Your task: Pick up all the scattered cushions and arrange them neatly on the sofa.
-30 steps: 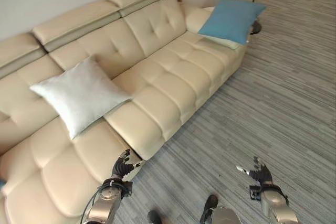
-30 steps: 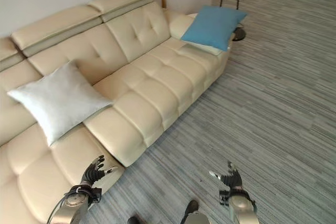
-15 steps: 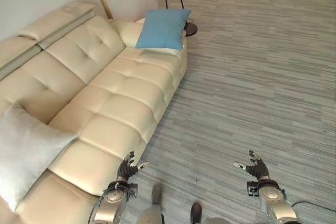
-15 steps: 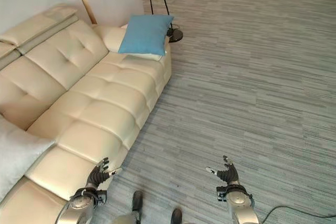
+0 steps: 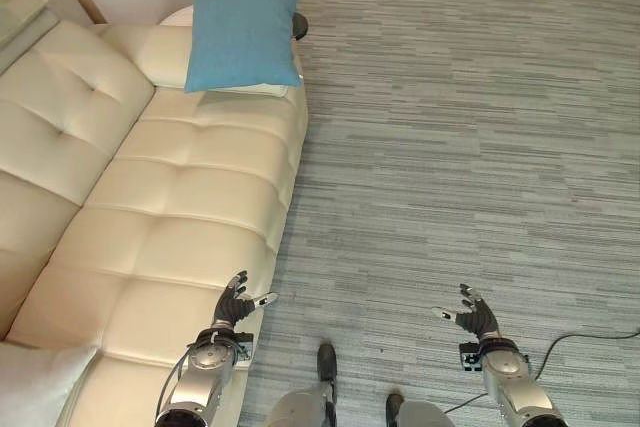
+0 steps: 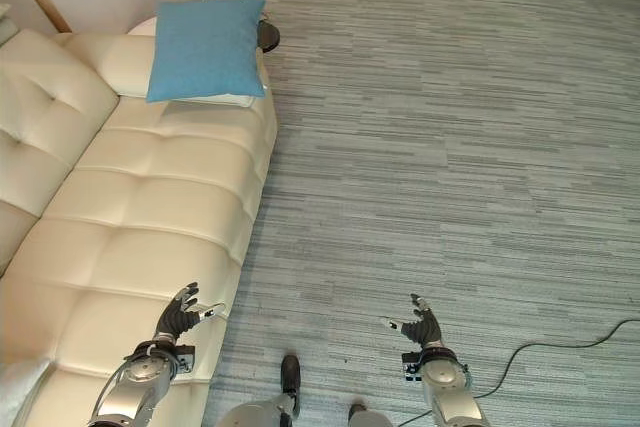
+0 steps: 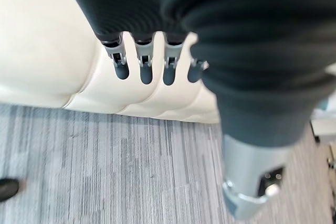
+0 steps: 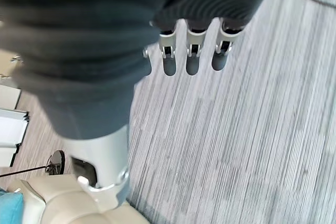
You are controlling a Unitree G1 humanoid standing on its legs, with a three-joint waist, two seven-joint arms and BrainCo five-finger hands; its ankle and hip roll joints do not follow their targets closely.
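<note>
From my station I saw a cream leather sofa (image 5: 170,197), tufted into soft padded squares, filling the left of the frame beside grey striped carpet (image 5: 460,137). A square blue cushion (image 5: 240,37) of matte woven cloth leaned on the cream armrest (image 5: 165,52) at the upper left, on the sofa's far end. A pale grey-white cushion's corner (image 5: 35,392) showed at the lower left. My left hand (image 5: 233,309) hung over the seat edge, fingers (image 7: 146,72) relaxed and empty; my right hand (image 5: 474,319) hung over carpet, likewise released. I read no writing.

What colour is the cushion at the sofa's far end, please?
Blue cushion; clearest in the left eye view.
</note>
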